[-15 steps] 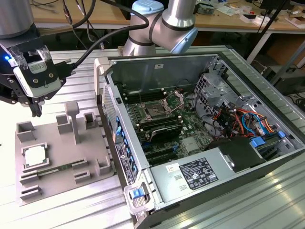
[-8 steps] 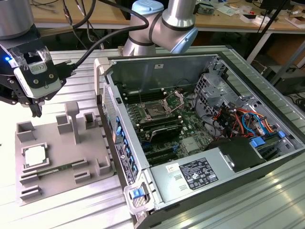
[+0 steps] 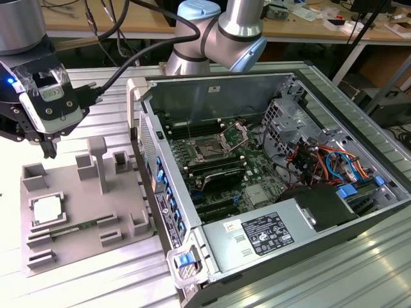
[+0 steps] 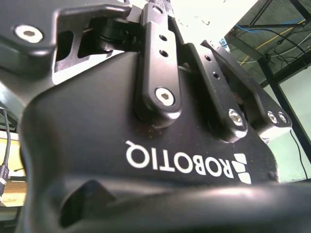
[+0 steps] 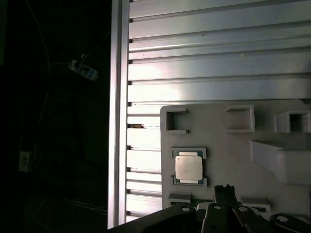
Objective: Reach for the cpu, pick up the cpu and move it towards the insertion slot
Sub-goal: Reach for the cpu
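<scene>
I see my gripper (image 3: 48, 149) hanging above the grey holder plate (image 3: 83, 192), with the fingers pressed together, as far as I can judge, and pinching nothing. In the first wrist view the closed fingertips (image 5: 224, 190) point down toward the plate.

The cpu (image 3: 47, 209) lies flat below the fingers and a little ahead of them, clearly apart from them. It sits in a shallow nest with raised corners. I think this nest is there to keep the chip at a known place and square, so that the fingers can come down on its edges. A thin green memory stick (image 3: 76, 227) lies in a groove just beside it, further from the fingers.

The insertion slot (image 3: 209, 151) is well apart from the fingers, inside the computer case (image 3: 257, 90). The case lies on its side with the cover off, I suppose so that the socket faces upward. The silver bracket over the slot looks lifted, so it seems ready to receive the chip.

The plate and the case rest on a ribbed aluminium table (image 3: 96, 282). Behind it are wooden benches (image 3: 308, 29) with cables and small parts.
</scene>
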Tool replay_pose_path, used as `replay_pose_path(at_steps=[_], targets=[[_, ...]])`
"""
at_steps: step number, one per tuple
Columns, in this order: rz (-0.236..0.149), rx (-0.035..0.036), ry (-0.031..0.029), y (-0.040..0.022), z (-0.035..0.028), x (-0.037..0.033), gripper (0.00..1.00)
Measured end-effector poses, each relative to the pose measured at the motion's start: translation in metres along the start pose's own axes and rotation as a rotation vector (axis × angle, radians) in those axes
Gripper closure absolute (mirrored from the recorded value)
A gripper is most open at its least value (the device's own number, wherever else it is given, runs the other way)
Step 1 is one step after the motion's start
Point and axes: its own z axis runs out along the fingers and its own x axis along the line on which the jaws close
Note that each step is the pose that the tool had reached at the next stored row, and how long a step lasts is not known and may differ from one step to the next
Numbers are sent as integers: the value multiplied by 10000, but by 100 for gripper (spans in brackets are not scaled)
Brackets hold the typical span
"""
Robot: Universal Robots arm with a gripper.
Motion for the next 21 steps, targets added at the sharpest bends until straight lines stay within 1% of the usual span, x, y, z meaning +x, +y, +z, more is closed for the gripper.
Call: replay_pose_path(at_steps=[21], targets=[[0, 1, 0, -2, 44, 0, 89]])
